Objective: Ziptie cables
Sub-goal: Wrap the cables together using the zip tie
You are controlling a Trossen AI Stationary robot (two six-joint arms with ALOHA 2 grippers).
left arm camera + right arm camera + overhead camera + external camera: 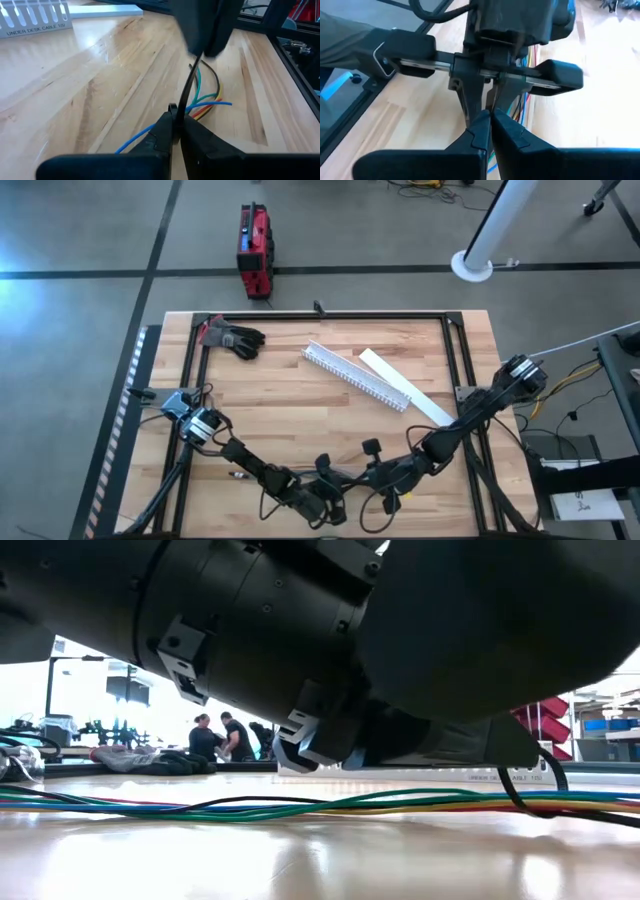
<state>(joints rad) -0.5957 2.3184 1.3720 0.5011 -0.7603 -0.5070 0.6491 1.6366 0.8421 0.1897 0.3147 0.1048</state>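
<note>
The cables [209,102], thin blue, green, orange, yellow and red wires, lie in a loose bundle on the wooden table near its front edge [330,805]. Both grippers meet over them. My left gripper [175,112] is shut on a thin black zip tie [189,85]. The tie runs from it up to my right gripper [490,119], which looks shut and stands close in front of the left gripper. Whether the tie passes around the bundle is hidden by the fingers. In the high view the two grippers [345,485] crowd together. My left gripper pinches the black zip tie near one end [173,107] between its two fingertips, just above the cables. The strip leaves the fingers and slants upward, nearly straight, clear of the table. My right gripper holds the tie's other end [198,56]. Its own dark body hides the place of contact.
A white slotted channel [355,375] and its flat lid [405,385] lie toward the table's back right. A black glove [235,338] rests at the back left. A red case [254,250] stands on the floor beyond. People [225,738] sit far off in the room.
</note>
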